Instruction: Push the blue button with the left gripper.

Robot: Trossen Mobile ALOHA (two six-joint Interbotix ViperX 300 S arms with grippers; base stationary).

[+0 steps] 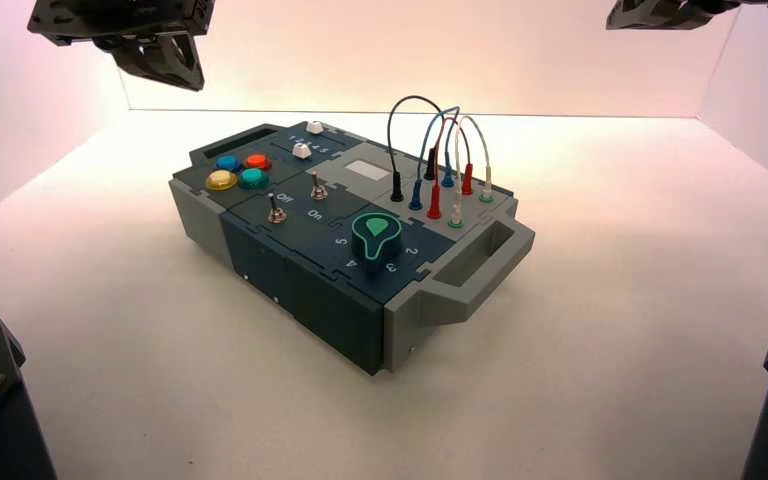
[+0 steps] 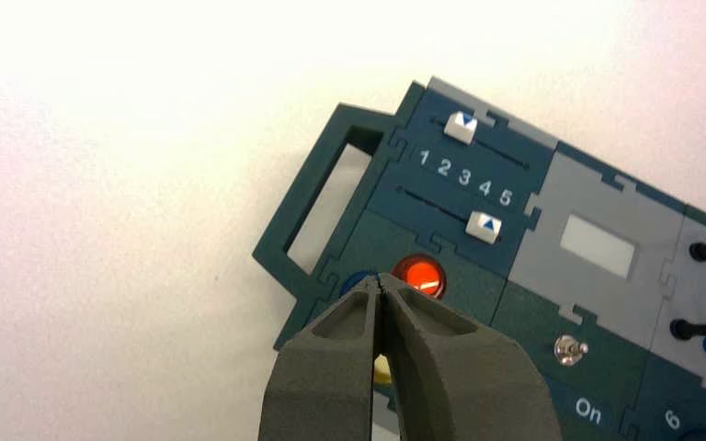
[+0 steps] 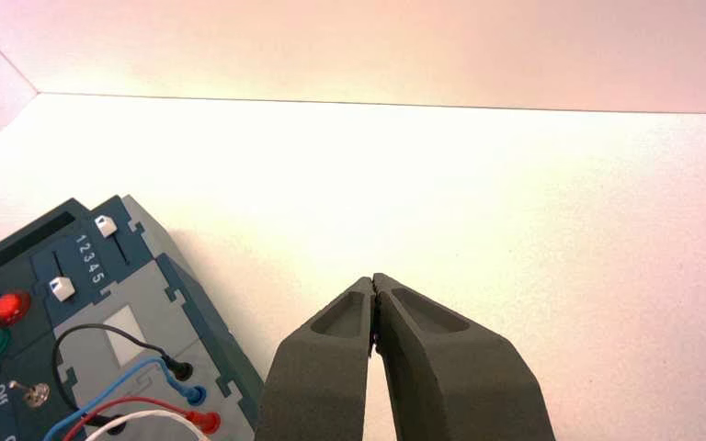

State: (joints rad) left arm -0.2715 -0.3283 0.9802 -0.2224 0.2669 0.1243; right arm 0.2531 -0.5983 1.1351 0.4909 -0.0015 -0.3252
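Blue button (image 1: pixel 227 162): small glossy dome, upper left of the high view, rearmost-left of the four-button cluster, unpressed. In the left wrist view only a sliver shows beside the fingertips.

Left gripper (image 2: pixel 382 281): dark tapered fingers pressed together at the tips, hanging above the button cluster; top left corner in the high view (image 1: pixel 165 60).
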